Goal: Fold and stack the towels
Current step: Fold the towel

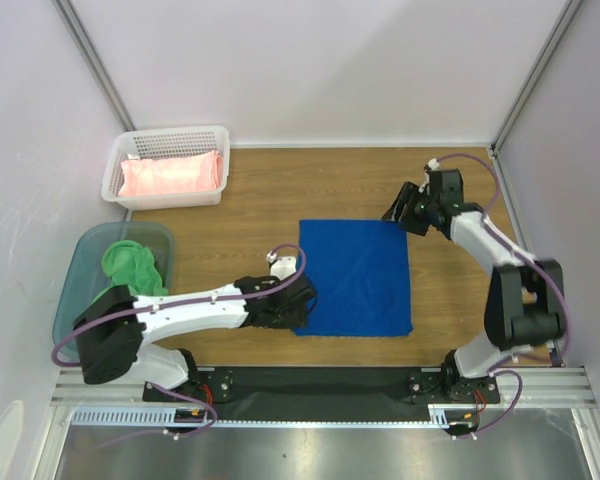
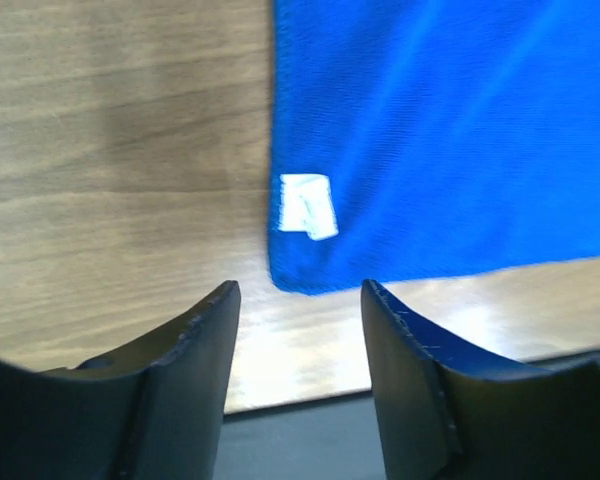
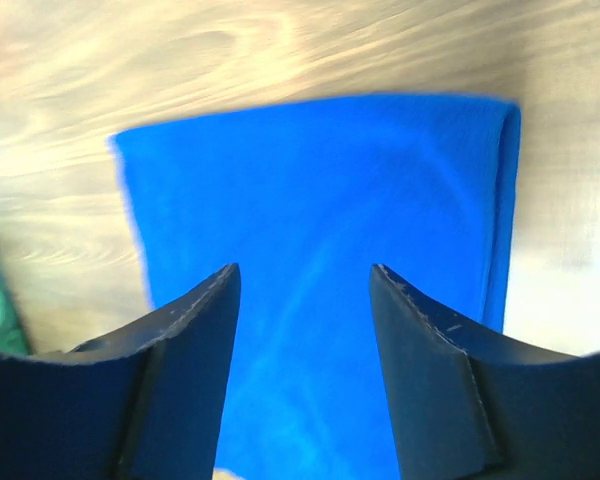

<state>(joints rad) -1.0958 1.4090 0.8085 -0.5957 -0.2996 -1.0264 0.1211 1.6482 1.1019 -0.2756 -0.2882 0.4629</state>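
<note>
- On the middle of the wooden table (image 1: 270,190), the royal blue terry-cloth towel (image 1: 355,278) lies flat, folded into a nearly square rectangle.
- At that towel's near-left corner is the left gripper (image 2: 300,290). Its two dark fingers are spread and grasp nothing; bare wood and the cloth's corner show past the tips.
- A small white label (image 2: 308,205) sits on the blue towel, just beside its left edge.
- The right gripper (image 3: 305,272) is by the towel's far-right corner. Its jaws are parted and released, with blue cloth showing through the gap but not pinched.
- The pale pink terry towel (image 1: 172,176) lies folded inside the white perforated plastic basket (image 1: 170,134) at the far-left corner.
- The bright green terry towel (image 1: 132,264) is bunched in the translucent teal plastic tub (image 1: 75,290) at the table's left edge.
</note>
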